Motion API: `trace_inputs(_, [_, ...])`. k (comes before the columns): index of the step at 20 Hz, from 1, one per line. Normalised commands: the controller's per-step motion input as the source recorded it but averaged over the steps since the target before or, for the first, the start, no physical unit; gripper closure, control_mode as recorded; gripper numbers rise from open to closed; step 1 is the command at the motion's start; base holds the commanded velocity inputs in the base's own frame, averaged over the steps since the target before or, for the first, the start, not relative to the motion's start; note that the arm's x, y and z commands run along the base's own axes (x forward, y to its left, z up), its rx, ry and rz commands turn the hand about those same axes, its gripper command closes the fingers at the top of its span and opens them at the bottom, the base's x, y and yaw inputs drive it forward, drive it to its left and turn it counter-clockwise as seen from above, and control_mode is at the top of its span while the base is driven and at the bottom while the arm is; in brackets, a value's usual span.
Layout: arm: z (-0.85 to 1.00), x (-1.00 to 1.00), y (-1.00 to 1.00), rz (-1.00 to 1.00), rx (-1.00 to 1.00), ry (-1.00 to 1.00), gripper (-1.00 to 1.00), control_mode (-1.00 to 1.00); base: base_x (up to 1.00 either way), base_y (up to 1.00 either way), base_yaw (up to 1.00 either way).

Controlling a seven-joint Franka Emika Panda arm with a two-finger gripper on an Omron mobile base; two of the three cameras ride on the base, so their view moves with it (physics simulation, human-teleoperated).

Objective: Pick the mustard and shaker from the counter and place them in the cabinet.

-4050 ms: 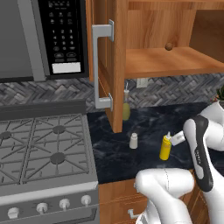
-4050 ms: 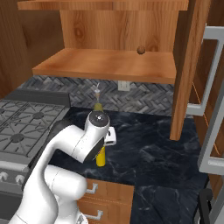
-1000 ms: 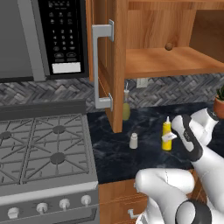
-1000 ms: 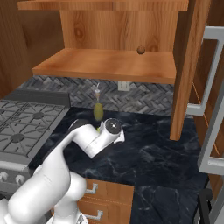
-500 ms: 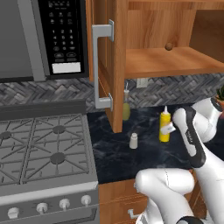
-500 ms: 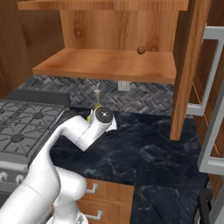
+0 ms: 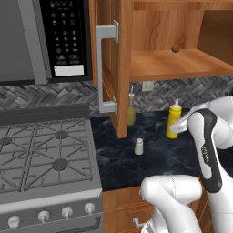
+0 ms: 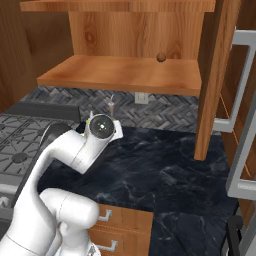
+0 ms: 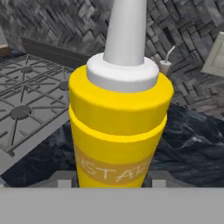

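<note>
Hand view: mustard (image 9: 119, 127) nozzle cropped.

The left base view looks forward and down from behind the arm's left; the right base view does so from its right. Both take in the dark counter (image 7: 150, 157) and the open cabinet (image 8: 125, 72). The hand view sits very close to the mustard (image 9: 118, 131), facing the stove (image 9: 30, 96).

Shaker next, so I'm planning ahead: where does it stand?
In the left base view the shaker stands on the counter, right of the stove, left of the mustard.
</note>
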Motion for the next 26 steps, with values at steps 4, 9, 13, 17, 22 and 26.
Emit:
trace_inputs(4, [0.68,-0.04,0.19,0.00,0.00,-0.12,1.00,-1.00,0.00,0.00,0.00])
trace_inputs(9, [0.66,0.00,0.20,0.00,0.00,-0.09,1.00,-1.00,0.00,0.00,0.00])
trace_inputs(13, [0.56,0.00,0.14,0.00,0.00,-0.06,1.00,-1.00,0.00,0.00,0.00])
trace_inputs(17, [0.47,0.00,0.07,0.00,0.00,-0.03,1.00,-1.00,0.00,0.00,0.00])
trace_inputs(22, [0.52,0.00,0.08,0.00,0.00,-0.02,1.00,-1.00,0.00,0.00,0.00])
trace_inputs(26, [0.46,0.02,0.05,0.00,0.00,-0.02,1.00,-1.00,0.00,0.00,0.00])
